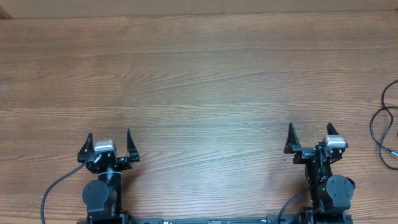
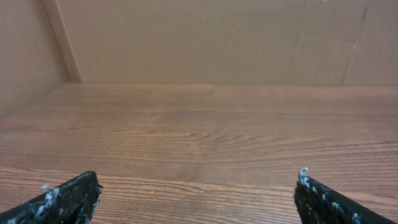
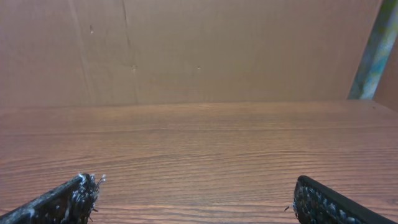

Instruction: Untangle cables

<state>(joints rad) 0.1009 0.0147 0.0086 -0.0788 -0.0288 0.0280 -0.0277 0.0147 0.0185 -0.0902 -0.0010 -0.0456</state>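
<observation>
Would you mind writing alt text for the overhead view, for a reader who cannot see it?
Seen from above, the left gripper and right gripper sit open and empty at the bottom edge of a wooden table. Thin black cables loop at the far right edge, apart from both grippers.

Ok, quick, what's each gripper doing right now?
Left gripper: open, holding nothing.
Right gripper: open, holding nothing.

Smooth matt wood-grain table [image 1: 199,74], plain brown cardboard wall [image 2: 186,37].
</observation>
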